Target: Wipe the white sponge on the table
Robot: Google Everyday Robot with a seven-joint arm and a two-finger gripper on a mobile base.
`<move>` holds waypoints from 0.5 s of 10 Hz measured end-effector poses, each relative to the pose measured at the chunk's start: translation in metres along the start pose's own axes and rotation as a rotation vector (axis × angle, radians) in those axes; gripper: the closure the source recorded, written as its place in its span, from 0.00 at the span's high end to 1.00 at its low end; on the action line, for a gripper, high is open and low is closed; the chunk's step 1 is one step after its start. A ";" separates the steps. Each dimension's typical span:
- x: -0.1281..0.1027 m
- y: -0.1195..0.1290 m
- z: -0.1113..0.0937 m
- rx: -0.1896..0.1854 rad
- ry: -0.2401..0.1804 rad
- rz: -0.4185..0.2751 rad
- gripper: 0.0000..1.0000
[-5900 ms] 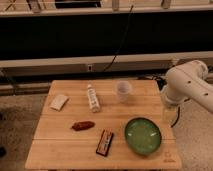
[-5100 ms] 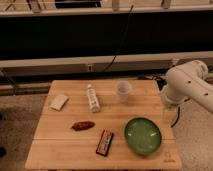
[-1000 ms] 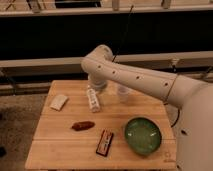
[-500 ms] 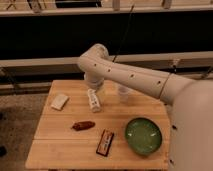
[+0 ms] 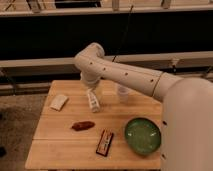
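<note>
1. Collision risk: I read the gripper (image 5: 90, 86), fingers apart, just above the white bottle (image 5: 93, 100); a low sweep could shove it.
2. White sponge (image 5: 59, 102) lies beside that bottle, near the table (image 5: 60, 146) edge.

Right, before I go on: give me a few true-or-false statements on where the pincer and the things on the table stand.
1. The white sponge lies flat near the left edge of the table in the view, with nothing touching it. True.
2. The pincer grips the sponge. False: it is open and hangs just above the white bottle, apart from the sponge.
3. The green bowl sits at the table's rear left corner. False: it sits at the front right in the view.
4. The cup stands to the right of the bottle in the view. True.
</note>
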 end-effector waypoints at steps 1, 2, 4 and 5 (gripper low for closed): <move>-0.001 -0.006 0.001 0.004 -0.003 -0.018 0.80; -0.003 -0.013 0.003 0.007 -0.008 -0.039 0.80; -0.006 -0.020 0.006 0.010 -0.011 -0.067 0.80; -0.003 -0.020 0.008 0.011 -0.008 -0.079 0.80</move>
